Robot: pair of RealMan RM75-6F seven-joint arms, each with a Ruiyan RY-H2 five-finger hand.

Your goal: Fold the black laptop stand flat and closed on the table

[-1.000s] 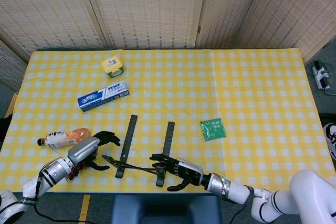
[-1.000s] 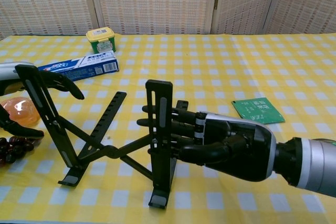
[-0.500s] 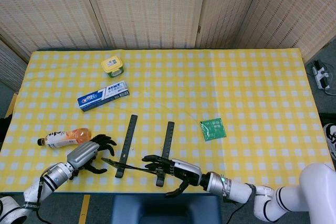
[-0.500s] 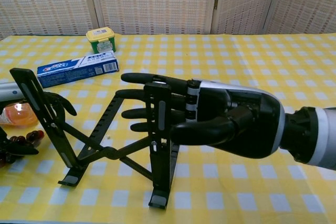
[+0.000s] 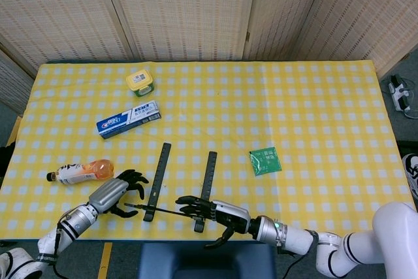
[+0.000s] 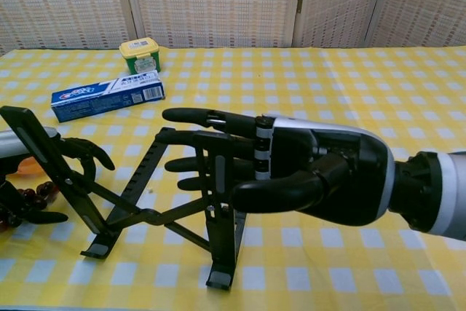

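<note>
We are facing a worktop (image 5: 313,96) wearing a yellow checked cloth, with woven beige folding screens (image 5: 189,11) standing behind it under even light.

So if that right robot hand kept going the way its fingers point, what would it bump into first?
Probably the laptop stand: the right robot hand points leftward with fingers spread, already beside the stand's near upright, though depth is hard to judge.

Open laptop stand (image 6: 156,194) between left robot hand (image 6: 51,180) and right robot hand (image 6: 291,176).
</note>
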